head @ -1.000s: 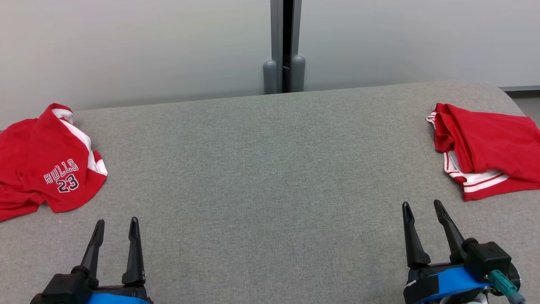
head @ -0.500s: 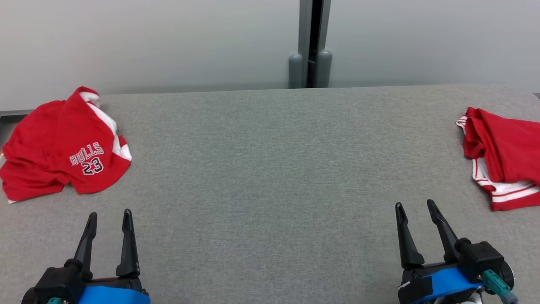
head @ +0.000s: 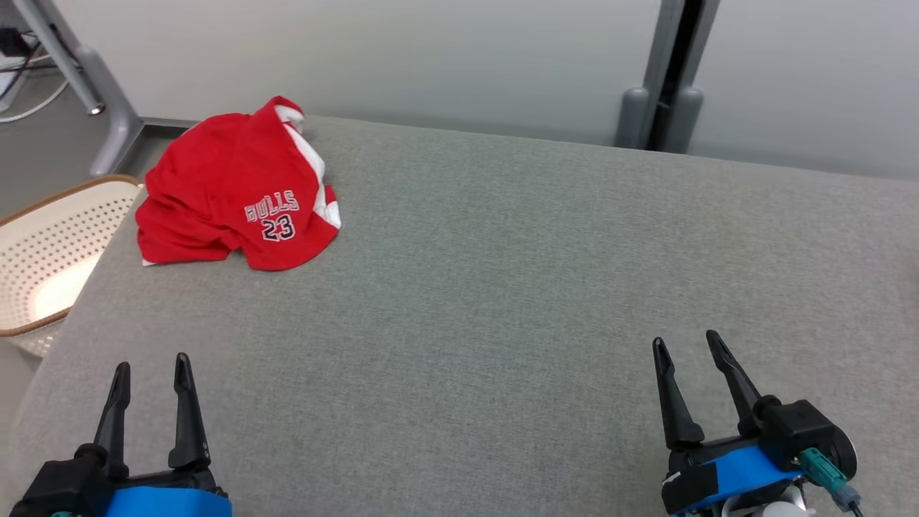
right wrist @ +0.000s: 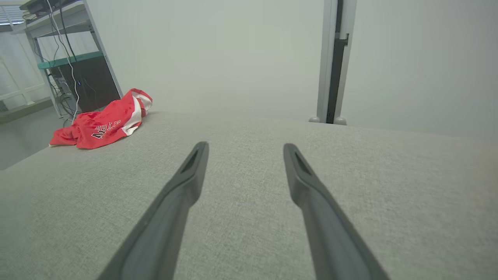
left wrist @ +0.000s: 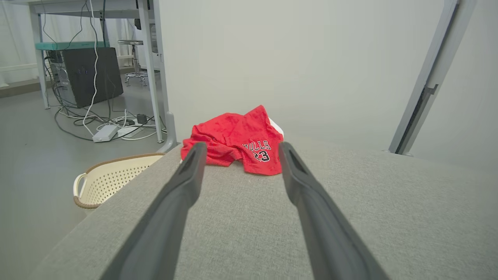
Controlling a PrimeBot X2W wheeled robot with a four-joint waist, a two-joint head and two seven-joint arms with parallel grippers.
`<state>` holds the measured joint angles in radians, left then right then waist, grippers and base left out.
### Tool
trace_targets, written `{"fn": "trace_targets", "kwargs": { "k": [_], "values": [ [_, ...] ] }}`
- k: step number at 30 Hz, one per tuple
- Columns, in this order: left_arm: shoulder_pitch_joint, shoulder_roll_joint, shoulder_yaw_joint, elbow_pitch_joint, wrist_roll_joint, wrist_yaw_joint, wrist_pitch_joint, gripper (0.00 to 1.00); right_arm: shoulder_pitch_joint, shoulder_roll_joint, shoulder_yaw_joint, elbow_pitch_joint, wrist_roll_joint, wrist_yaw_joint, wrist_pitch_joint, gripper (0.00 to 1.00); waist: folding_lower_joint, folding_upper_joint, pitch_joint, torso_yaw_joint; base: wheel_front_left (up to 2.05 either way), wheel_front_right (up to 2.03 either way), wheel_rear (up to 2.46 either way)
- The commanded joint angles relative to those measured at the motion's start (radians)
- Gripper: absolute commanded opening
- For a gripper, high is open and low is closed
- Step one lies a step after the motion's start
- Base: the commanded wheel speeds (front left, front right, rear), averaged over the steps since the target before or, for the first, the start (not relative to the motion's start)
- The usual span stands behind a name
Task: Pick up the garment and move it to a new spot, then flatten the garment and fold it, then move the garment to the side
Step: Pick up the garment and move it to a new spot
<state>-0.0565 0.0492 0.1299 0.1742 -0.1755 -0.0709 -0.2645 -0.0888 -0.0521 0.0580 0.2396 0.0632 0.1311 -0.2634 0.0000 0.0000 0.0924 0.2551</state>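
Crumpled red jersey (head: pixel 237 190) is seen at the grey fabric worktop's (head: pixel 502 287) far left corner; left hand (head: pixel 151 362) and right hand (head: pixel 684 337) are held wide open, empty, well apart from it.

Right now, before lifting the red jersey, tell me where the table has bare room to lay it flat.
The widest bare stretch of the grey table runs from the red jersey rightward, ahead of the left gripper and right gripper, back to the wall post. Crowded: the far left corner, where the jersey lies; the basket stands off that edge.
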Motion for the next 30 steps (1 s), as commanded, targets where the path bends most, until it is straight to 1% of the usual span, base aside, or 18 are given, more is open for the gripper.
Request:
{"fn": "trace_targets", "kwargs": {
  "k": [1,4,9,15,20,25,30],
  "values": [
    [0.010,0.003,0.008,-0.003,-0.005,0.005,0.000,1.00,-0.017,0.003,0.003,0.001,-0.004,-0.001,-0.002,1.00,0.0000,0.0000,0.009,0.037,0.00,0.00,0.00],
    [0.007,0.003,0.015,-0.002,-0.006,0.003,0.000,1.00,-0.024,0.002,0.011,0.004,-0.005,-0.001,-0.002,1.00,0.0000,0.0000,0.015,0.064,0.00,0.00,0.00],
    [0.014,0.003,0.003,-0.016,-0.011,0.016,0.000,1.00,-0.031,0.002,0.016,0.011,-0.006,-0.001,-0.002,1.00,0.0000,0.0000,0.021,0.088,0.00,0.00,0.00],
    [-0.027,0.003,0.018,-0.002,-0.015,0.003,0.000,1.00,-0.040,0.002,0.021,0.011,-0.010,-0.001,-0.002,1.00,0.0000,0.0000,0.041,0.082,0.00,0.00,0.00],
    [-0.129,0.005,0.037,0.007,0.003,-0.011,0.000,1.00,-0.065,-0.006,0.008,-0.003,-0.024,-0.001,-0.002,1.00,0.0000,0.0000,0.084,0.065,0.00,0.00,0.00],
    [-0.306,0.047,0.073,0.055,0.007,-0.028,0.000,1.00,-0.104,-0.021,-0.002,-0.027,-0.050,-0.001,0.002,1.00,0.0000,0.0000,0.155,0.027,0.00,0.00,0.00],
    [-0.498,0.126,0.106,0.143,0.001,-0.039,0.001,1.00,-0.147,-0.034,-0.018,-0.083,-0.078,-0.001,0.012,1.00,0.0000,0.0000,0.247,-0.033,0.00,0.00,0.00]
  ]
}}
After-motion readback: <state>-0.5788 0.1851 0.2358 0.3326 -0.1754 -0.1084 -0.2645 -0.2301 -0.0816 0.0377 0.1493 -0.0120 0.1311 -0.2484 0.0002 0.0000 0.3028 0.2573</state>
